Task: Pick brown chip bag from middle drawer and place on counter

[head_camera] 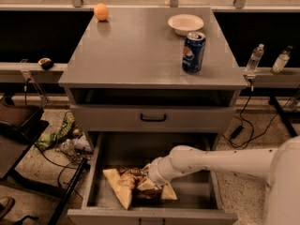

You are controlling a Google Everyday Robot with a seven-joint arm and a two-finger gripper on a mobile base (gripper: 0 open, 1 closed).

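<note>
The brown chip bag (125,183) hangs crumpled from my gripper, just lifted inside the open middle drawer (199,192), towards its front left. It has a dark middle and pale tan ends. My white arm reaches in from the right. My gripper (150,181) is down in the drawer, right on the bag's middle and holding it. The gripper's tip is hidden against the bag. The grey counter (136,50) is the cabinet's top, above the drawers.
On the counter stand a blue soda can (193,52) at the right, a white bowl (185,23) behind it and an orange (101,11) at the back left. The upper drawer (153,118) is closed. Cables and litter (61,137) lie on the floor to the left.
</note>
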